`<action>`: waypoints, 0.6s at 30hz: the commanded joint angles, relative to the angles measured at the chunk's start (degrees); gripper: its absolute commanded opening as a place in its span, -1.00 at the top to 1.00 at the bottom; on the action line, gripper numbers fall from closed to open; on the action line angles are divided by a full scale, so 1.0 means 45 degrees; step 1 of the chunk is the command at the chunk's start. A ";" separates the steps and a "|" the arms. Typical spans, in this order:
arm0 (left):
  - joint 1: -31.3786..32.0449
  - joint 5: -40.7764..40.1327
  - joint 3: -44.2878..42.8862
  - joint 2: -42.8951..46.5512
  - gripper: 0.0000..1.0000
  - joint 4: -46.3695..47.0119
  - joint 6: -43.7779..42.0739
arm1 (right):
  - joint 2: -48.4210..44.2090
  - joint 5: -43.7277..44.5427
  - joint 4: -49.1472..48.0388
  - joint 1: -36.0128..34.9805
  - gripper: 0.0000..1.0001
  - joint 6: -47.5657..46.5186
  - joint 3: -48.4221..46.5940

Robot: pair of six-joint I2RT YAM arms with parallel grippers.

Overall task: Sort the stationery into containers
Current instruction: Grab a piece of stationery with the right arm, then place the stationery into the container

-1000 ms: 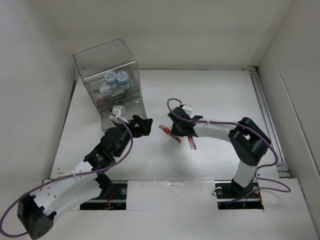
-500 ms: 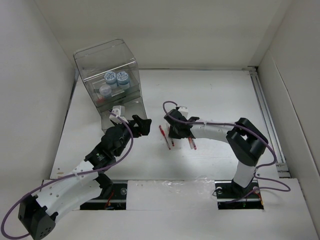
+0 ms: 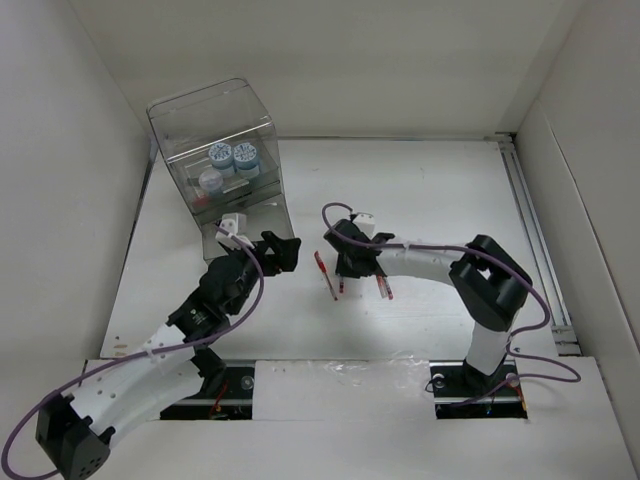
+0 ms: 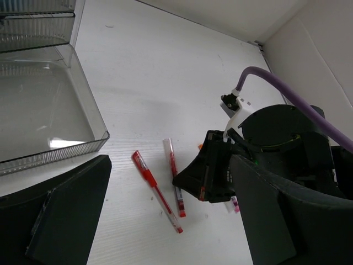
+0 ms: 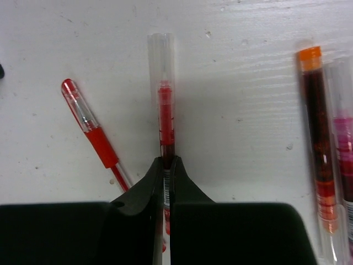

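Pen [image 5: 164, 105], red with a clear cap, lies flat on the surface [image 3: 420, 200]. The right claw [image 5: 167, 165] is clamped on its barrel, with the fingers pressed in from either side. A second red pen [image 5: 91, 130] lies slanted just to its left in the wrist view. It is clear of the first at the cap end and runs in toward the claw lower down. Well apart on the other side, an orange-capped pen [image 5: 315, 132] lies beside a pink one [image 5: 343, 143]. Those two look to be touching, though the frame edge cuts them short. All of these sit near the middle of the surface.

The left claw [image 3: 282, 248] hangs with its fingers wide apart, holding nothing, between the pens and the organizer [image 3: 215, 110]. The organizer stands at the far left of the surface. Blue-white rolls [image 3: 221, 154] show through its clear wall. A shallow drawer [image 4: 55, 153] stands pulled out at its base, just beside the left claw.
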State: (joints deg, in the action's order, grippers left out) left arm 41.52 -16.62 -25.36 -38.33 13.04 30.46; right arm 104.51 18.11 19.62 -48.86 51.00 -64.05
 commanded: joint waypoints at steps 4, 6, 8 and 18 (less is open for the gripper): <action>-0.0027 -0.1147 0.0129 0.1189 -0.72 -0.0103 0.0359 | -0.1562 -0.0133 0.0917 -0.0099 1.00 -0.0083 -0.1467; -0.0027 -0.1383 0.0129 0.1523 -0.72 -0.0298 0.0535 | -0.1720 -0.1675 -0.0327 -0.0099 1.00 -0.0084 -0.2071; -0.0027 -0.1384 0.0012 0.1952 -0.72 -0.0591 0.0653 | -0.1566 -0.2711 -0.1327 -0.0234 1.00 -0.0084 -0.2502; -0.0027 -0.1384 0.0148 0.2851 -0.69 -0.1783 0.1181 | 0.2964 -0.6073 -0.3596 -0.0236 0.83 0.2080 -0.7521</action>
State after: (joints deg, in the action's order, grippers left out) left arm 41.52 -21.96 -25.08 -27.29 6.66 34.79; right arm 112.57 -3.14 8.14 -49.56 55.79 -93.84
